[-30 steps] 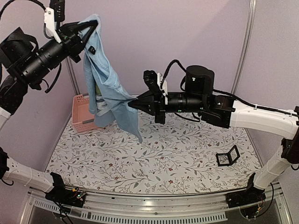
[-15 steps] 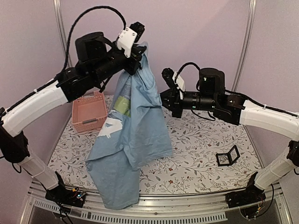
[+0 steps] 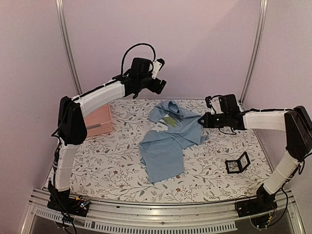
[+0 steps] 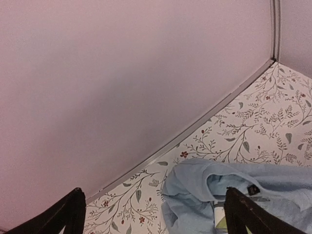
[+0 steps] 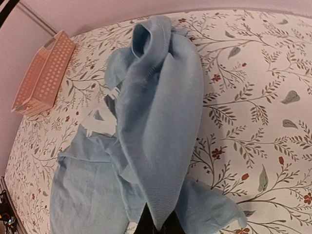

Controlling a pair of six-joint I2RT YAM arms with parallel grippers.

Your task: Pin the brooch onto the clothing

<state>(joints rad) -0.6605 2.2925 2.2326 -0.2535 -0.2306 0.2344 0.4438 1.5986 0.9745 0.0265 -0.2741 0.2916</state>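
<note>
Left hand (image 4: 153,213) released, right hand (image 3: 203,120) pinching T-shirt (image 3: 165,148), floral tablecloth (image 3: 219,151), lilac walls (image 3: 195,39).

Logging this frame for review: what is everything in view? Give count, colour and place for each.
tablecloth: one, white with a leafy floral print, covering the work surface.
T-shirt: one, light blue with white print, crumpled in the middle of the tablecloth.
basket: one, pink, far left, by the wall.
open-frame box: one, black, near right of the tablecloth.
brooch: none visible in any view.
left gripper: one, black, open and empty, raised above the far edge.
right gripper: one, black, shut on the T-shirt's right edge, low over the tablecloth.
</note>
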